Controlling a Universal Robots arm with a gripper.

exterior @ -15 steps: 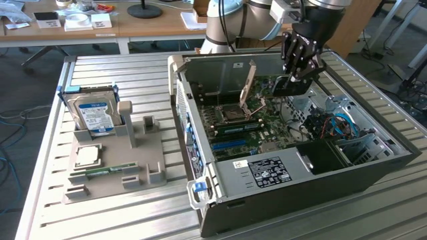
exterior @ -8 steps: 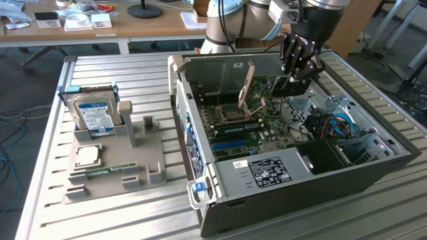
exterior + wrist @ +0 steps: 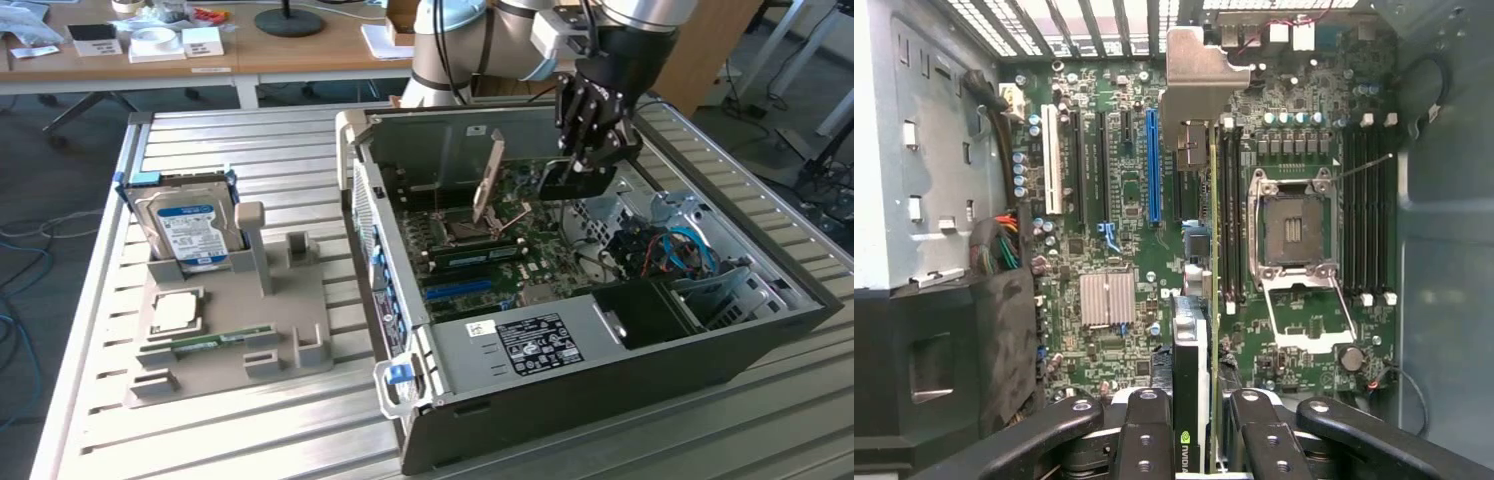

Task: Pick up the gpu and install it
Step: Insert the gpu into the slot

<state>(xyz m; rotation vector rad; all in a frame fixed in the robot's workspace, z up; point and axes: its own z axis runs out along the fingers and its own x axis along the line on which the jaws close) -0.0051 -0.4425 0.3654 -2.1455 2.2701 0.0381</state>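
Slatted table (image 3: 240, 140) carries an open computer case (image 3: 627, 385); the gpu (image 3: 1192, 335) hangs edge-on just above the motherboard (image 3: 1104, 230), clamped in the end effector (image 3: 1199, 425). It looks light, stiff and fragile (bare circuitry), so a grip along its top edge suits it. The arm reaches steeply down over the motherboard.

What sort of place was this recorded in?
Probably a robotics lab or workshop: an open computer case sits on a slatted metal table, a hard drive stands in a grey parts holder, with office desks behind.
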